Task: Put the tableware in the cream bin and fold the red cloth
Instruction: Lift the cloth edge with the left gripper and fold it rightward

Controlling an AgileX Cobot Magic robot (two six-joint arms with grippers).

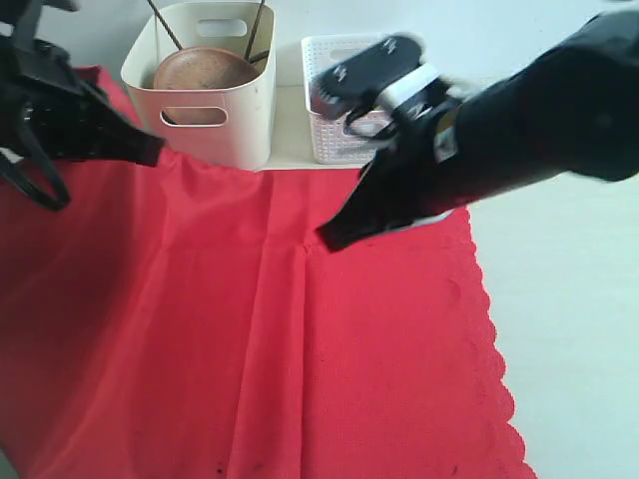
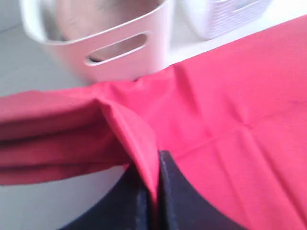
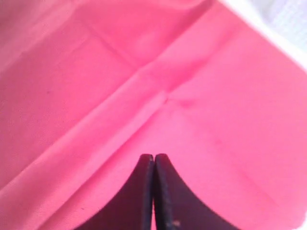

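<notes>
As tableware [image 1: 205,72] sits binned, folding looks underway

Red cloth [image 1: 300,349] spreads toward six o'clock, cream bin [image 1: 248,120] at eleven. Left tool [image 2: 152,165] is clamped on the cloth's far edge; right tool [image 3: 154,158] hovers, jaws together, empty, and probably must open to grip.

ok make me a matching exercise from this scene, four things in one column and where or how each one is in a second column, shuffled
Things
1. round brown clay plate
2. left gripper
3. right gripper
4. white lattice basket

Places or states
A. shut, nothing between its jaws, over the red cloth
B. inside the cream bin
C. beside the cream bin
D. shut on a fold of the red cloth

Pairs: 1-B, 2-D, 3-A, 4-C
</notes>
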